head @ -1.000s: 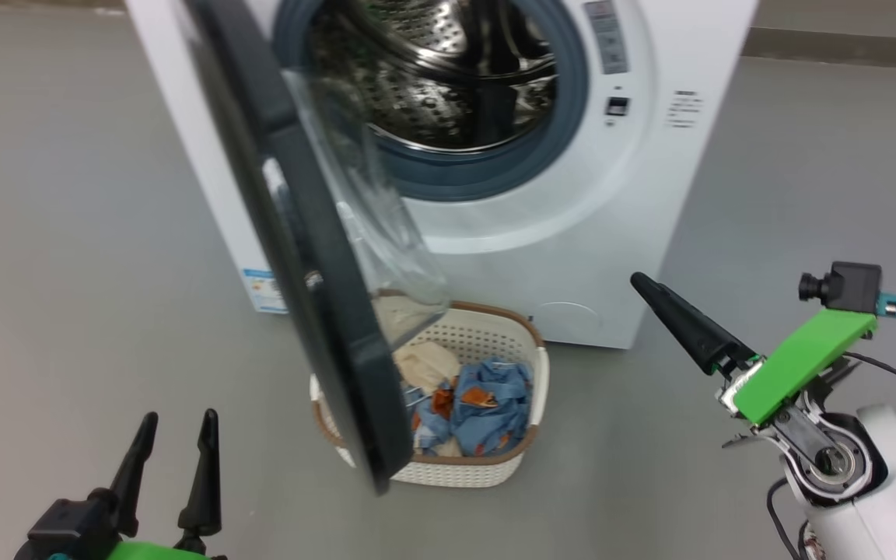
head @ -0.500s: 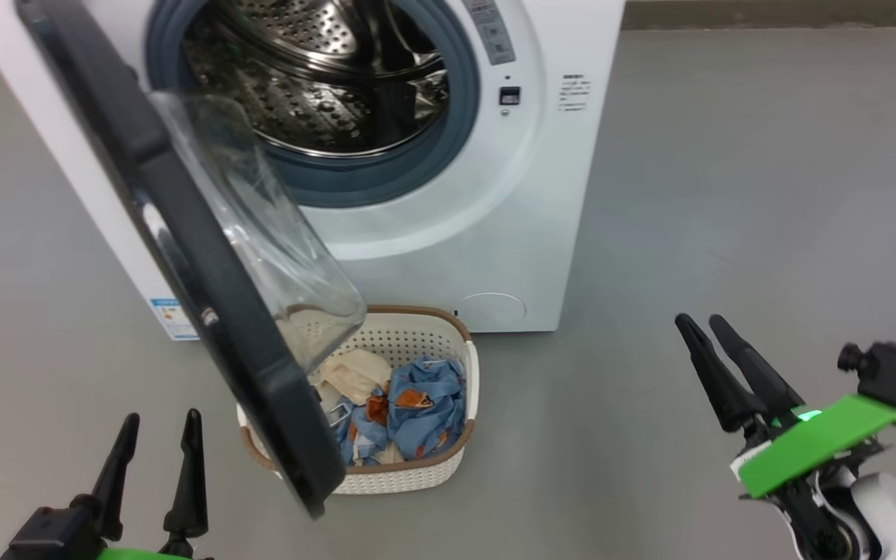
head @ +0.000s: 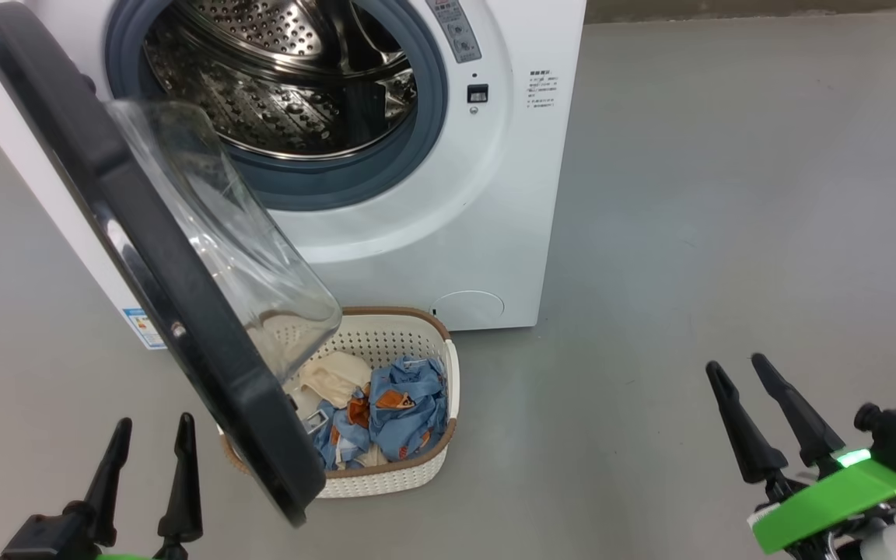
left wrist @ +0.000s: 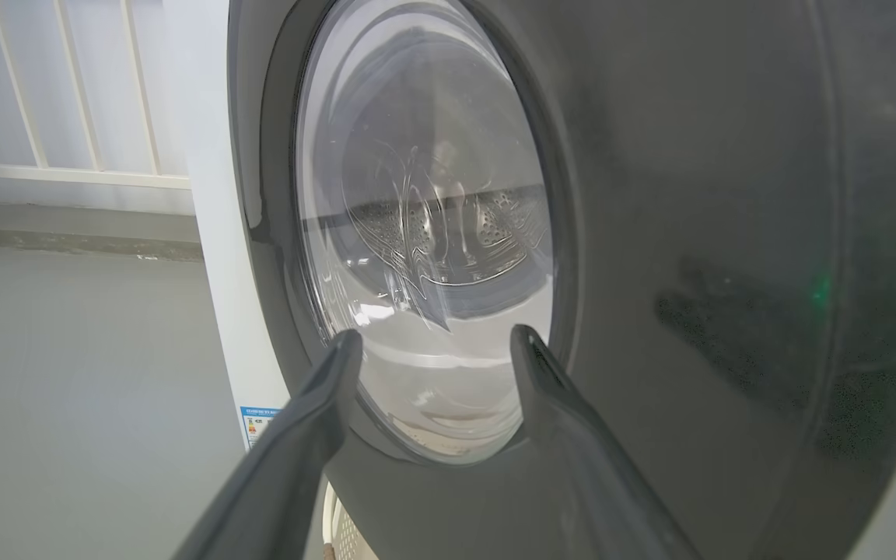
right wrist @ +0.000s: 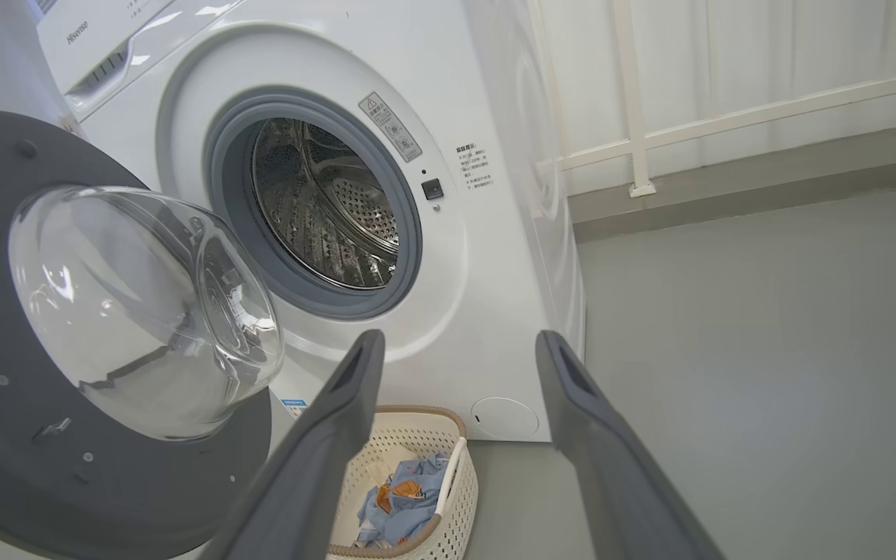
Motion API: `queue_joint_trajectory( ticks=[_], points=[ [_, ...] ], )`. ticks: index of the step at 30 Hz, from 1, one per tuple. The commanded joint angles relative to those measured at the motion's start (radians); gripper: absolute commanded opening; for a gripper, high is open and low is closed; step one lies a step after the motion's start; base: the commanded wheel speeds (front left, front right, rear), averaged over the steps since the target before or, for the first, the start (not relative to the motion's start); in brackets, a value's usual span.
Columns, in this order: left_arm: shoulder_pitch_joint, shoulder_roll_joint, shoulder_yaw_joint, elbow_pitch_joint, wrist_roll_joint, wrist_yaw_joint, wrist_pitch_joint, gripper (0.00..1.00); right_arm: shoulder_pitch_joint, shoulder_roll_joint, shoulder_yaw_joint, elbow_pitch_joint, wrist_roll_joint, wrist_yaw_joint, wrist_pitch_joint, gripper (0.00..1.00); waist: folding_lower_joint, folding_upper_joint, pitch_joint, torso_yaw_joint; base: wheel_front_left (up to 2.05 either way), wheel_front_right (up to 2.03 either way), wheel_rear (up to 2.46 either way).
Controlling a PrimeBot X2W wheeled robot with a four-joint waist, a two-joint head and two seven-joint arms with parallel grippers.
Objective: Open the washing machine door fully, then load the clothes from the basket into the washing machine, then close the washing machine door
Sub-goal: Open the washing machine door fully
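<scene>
The white washing machine (head: 487, 194) stands with its steel drum (head: 285, 85) exposed inside the grey gasket. Its black door (head: 160, 264) swings out toward me, and the clear glass bowl (head: 238, 257) hangs over the left part of the basket (head: 386, 482). Light blue printed clothes (head: 401, 404) and a cream cloth (head: 331, 377) lie in the basket. My left gripper (head: 153, 424) is open, just left of the door's lower edge; in the left wrist view it (left wrist: 434, 338) faces the door's outer face (left wrist: 689, 233). My right gripper (head: 736, 364) is open and empty over the floor, pointing toward the machine (right wrist: 487, 257).
A blue energy label (head: 137, 327) sits low on the machine's left side. Bare grey floor (head: 728, 233) stretches right of the machine. A white railing (right wrist: 728, 117) and wall run behind it.
The head camera has turned, sliding the machine and basket left in the picture. My right gripper has dropped from mid-right to the lower right, both fingers now showing apart.
</scene>
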Motion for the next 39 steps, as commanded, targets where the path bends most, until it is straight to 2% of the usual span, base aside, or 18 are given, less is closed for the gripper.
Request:
queue_joint_trajectory(
  ticks=[1,7,14,35,36,37,38,39],
  points=[
    [-0.022,0.011,0.037,-0.030,0.014,0.003,-0.008,1.00,0.012,-0.013,0.002,-0.015,-0.046,0.002,-0.011,1.00,0.0000,0.0000,0.002,-0.001,0.00,0.00,0.00],
    [-0.015,0.003,0.046,-0.042,0.021,0.002,-0.008,1.00,0.038,0.060,-0.082,-0.015,-0.186,0.002,-0.012,1.00,0.0000,0.0000,0.002,-0.012,0.00,0.00,0.00],
    [-0.017,-0.003,0.044,-0.044,0.028,0.002,-0.008,1.00,0.032,0.096,-0.102,-0.008,-0.266,0.002,-0.013,1.00,0.0000,0.0000,0.001,-0.010,0.00,0.00,0.00],
    [-0.039,0.002,0.041,-0.020,0.026,-0.002,-0.008,1.00,0.018,0.098,-0.102,0.020,-0.292,0.002,-0.013,1.00,0.0000,0.0000,0.011,0.003,0.00,0.00,0.00],
    [-0.039,0.001,0.042,-0.021,0.026,-0.002,-0.008,0.98,0.017,0.098,-0.102,0.021,-0.291,0.002,-0.013,1.00,0.0000,0.0000,0.012,0.003,0.00,0.00,0.00],
    [-0.038,0.001,0.042,-0.020,0.025,-0.002,-0.008,0.85,0.017,0.099,-0.102,0.022,-0.291,0.002,-0.013,1.00,0.0000,0.0000,0.012,0.003,0.00,0.00,0.00],
    [-0.038,0.001,0.042,-0.019,0.025,-0.002,-0.008,0.49,0.017,0.100,-0.101,0.023,-0.290,0.002,-0.013,1.00,0.0000,0.0000,0.011,0.003,0.00,0.00,0.00],
    [-0.037,0.001,0.042,-0.017,0.025,-0.002,-0.008,0.30,0.018,0.101,-0.099,0.024,-0.290,0.002,-0.013,1.00,0.0000,0.0000,0.010,0.002,0.00,0.00,0.00]
  ],
)
